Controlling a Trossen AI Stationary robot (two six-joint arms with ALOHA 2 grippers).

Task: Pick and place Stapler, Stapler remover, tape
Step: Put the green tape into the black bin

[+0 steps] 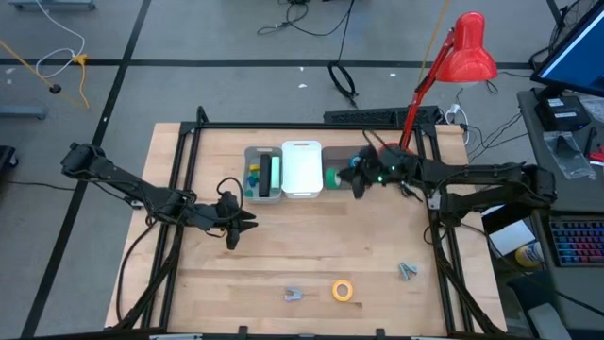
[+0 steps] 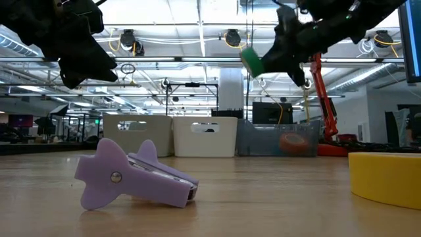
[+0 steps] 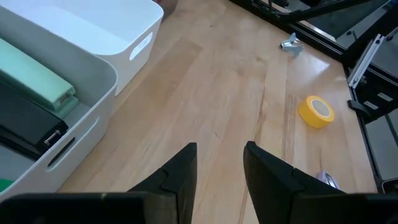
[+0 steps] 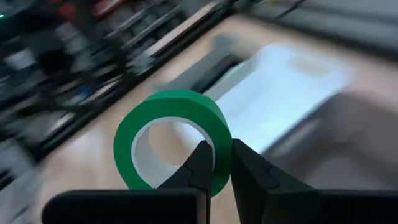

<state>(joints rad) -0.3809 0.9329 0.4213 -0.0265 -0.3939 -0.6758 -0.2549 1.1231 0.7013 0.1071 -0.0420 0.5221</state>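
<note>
My right gripper (image 4: 222, 167) is shut on a green tape roll (image 4: 171, 140), held high above the far part of the table, by the bins (image 1: 332, 177). A yellow tape roll (image 1: 343, 290) lies flat on the wood near the front edge. A purple staple remover (image 1: 293, 295) lies to its left and a grey one (image 1: 408, 272) to its right. A green stapler (image 3: 34, 78) and a black stapler (image 3: 25, 121) lie in the grey bin (image 1: 262, 175). My left gripper (image 3: 219, 168) hangs open over bare wood at the left. My right gripper pinches the green roll's wall (image 4: 219, 149), one finger (image 4: 198, 163) inside the ring's hole and the other (image 4: 245, 168) outside. The fingers come from the table's right, slanting slightly down. The roll is lifted clear (image 2: 251, 61), well above the bins.
A white bin (image 1: 302, 168) stands right of the grey bin, and a darker bin (image 2: 279, 137) stands beyond it on the right. A red desk lamp (image 1: 467, 52) rises at the far right corner. Bare wood lies between the bins and the things near the front edge.
</note>
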